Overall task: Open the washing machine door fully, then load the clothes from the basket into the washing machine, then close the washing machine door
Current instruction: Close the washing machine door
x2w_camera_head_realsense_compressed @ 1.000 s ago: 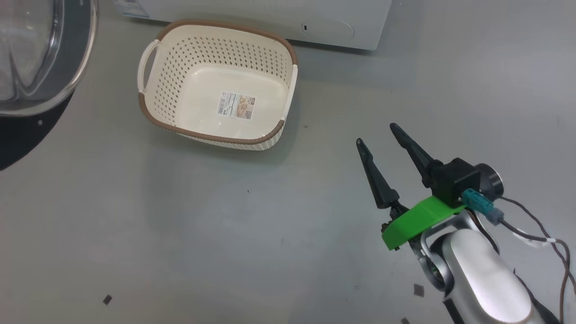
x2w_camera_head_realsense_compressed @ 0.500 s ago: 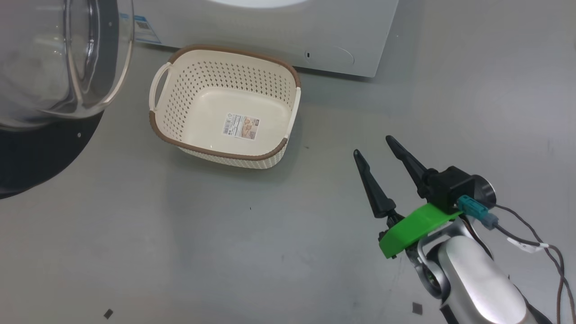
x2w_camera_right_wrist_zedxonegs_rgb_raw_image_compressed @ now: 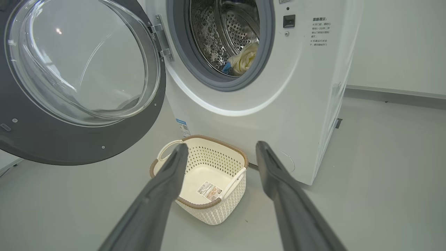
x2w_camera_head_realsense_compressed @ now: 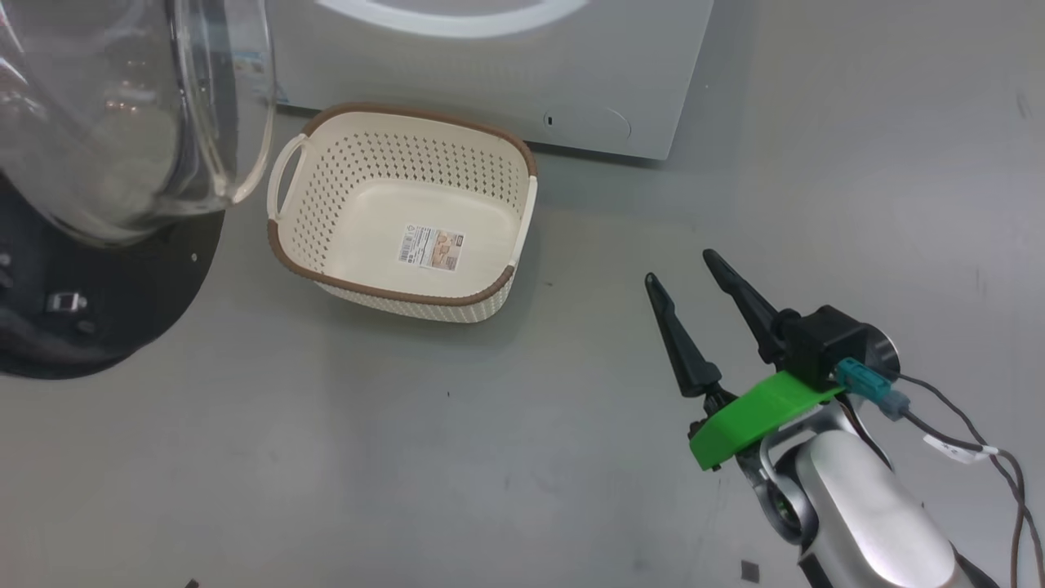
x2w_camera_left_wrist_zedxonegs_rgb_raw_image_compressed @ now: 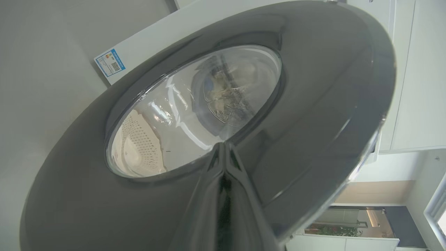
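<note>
while the washing machine door [x2w_camera_right_wrist_zedxonegs_rgb_raw_image_compressed: 80, 69] stands swung open on its hinges at the left of the drum mouth, the clothes [x2w_camera_right_wrist_zedxonegs_rgb_raw_image_compressed: 244, 59] lie inside the washing machine [x2w_camera_right_wrist_zedxonegs_rgb_raw_image_compressed: 278, 104], bunched low in the steel drum just behind the grey gasket [x2w_camera_right_wrist_zedxonegs_rgb_raw_image_compressed: 223, 83]. cream fabric with a blue patch is visible.

the basket [x2w_camera_head_realsense_compressed: 392, 294] sits on the grey floor [x2w_camera_head_realsense_compressed: 408, 457] just in front of the machine, below the drum mouth and beside the open door. the paper label [x2w_camera_head_realsense_compressed: 430, 247] on its bottom is in plain sight.

right gripper [x2w_camera_head_realsense_compressed: 679, 267]: held above the floor, well apart from the basket and to its right, its 2 fingers spread wide and free.

left gripper [x2w_camera_left_wrist_zedxonegs_rgb_raw_image_compressed: 223, 148]: 2 fingers pressed together, tips at the lower edge of the glass bowl on the door's black outer face. whether they touch the door cannot be told. the basket's perforated wall shows through the glass.

a blue label [x2w_camera_left_wrist_zedxonegs_rgb_raw_image_compressed: 110, 62] sits at the machine's lower corner.
</note>
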